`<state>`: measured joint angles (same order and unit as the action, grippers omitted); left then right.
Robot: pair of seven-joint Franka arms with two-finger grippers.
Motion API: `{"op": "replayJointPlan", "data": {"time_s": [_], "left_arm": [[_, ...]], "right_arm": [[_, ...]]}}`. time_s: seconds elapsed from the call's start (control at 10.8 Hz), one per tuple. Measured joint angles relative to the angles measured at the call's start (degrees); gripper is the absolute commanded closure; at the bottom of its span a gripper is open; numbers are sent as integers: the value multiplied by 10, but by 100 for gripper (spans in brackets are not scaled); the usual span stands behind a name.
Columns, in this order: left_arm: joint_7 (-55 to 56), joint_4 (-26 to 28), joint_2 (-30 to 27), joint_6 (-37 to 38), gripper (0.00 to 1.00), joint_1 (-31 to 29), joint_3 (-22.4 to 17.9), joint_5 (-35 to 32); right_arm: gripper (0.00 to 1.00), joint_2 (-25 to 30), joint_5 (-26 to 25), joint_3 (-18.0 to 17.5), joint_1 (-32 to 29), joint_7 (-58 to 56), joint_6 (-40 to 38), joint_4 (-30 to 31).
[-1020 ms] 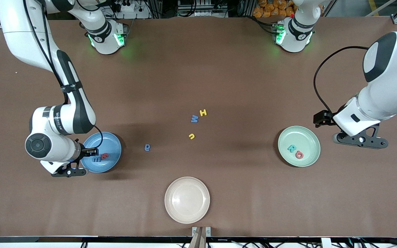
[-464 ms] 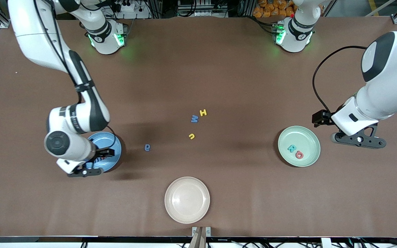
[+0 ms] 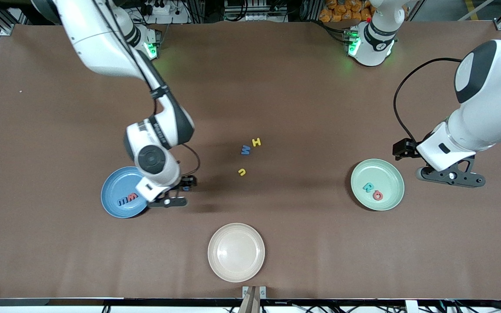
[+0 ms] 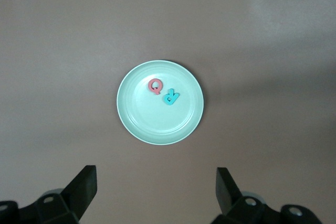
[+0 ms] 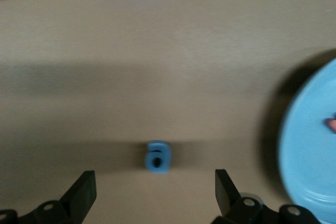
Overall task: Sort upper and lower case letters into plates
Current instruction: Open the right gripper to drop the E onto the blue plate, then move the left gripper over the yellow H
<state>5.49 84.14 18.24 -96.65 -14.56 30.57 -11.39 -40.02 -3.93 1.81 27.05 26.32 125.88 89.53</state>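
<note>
Blue lowercase letter (image 5: 158, 156) on bare table, directly under right gripper (image 3: 180, 191), jaws spread wide, empty; blue plate (image 3: 115, 191) just beside. Step in hand: approach. Next: descend, centre, pinch. Left gripper (image 3: 449, 177) released, waiting beside pale green plate (image 3: 389, 174).

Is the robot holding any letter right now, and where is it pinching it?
No. Both pincers are open and empty. The right pincer hangs over a small blue letter on the table; the left pincer waits above the green plate.
</note>
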Motion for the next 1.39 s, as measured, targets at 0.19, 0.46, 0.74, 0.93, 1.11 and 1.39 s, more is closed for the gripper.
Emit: {"op": "replayJointPlan", "data": {"time_s": [0.19,0.46,0.74,0.93,1.11,1.39], "left_arm": [[0,0,0,0,0,0,0,0],[0,0,0,0,0,0,0,0],[0,0,0,0,0,0,0,0],[0,0,0,0,0,8,2,0],[17,1,1,0,0,45,6,3],[136,6,15,1,0,139,8,5]], "right_arm": [[0,-17,0,2,1,5,20,0],[0,-23,39,5,-12,5,27,0],[0,-24,50,6,-36,5,42,3],[0,-24,50,7,-44,5,46,5],[0,-24,50,9,-63,5,54,5],[0,-24,50,10,-104,3,78,4]]}}
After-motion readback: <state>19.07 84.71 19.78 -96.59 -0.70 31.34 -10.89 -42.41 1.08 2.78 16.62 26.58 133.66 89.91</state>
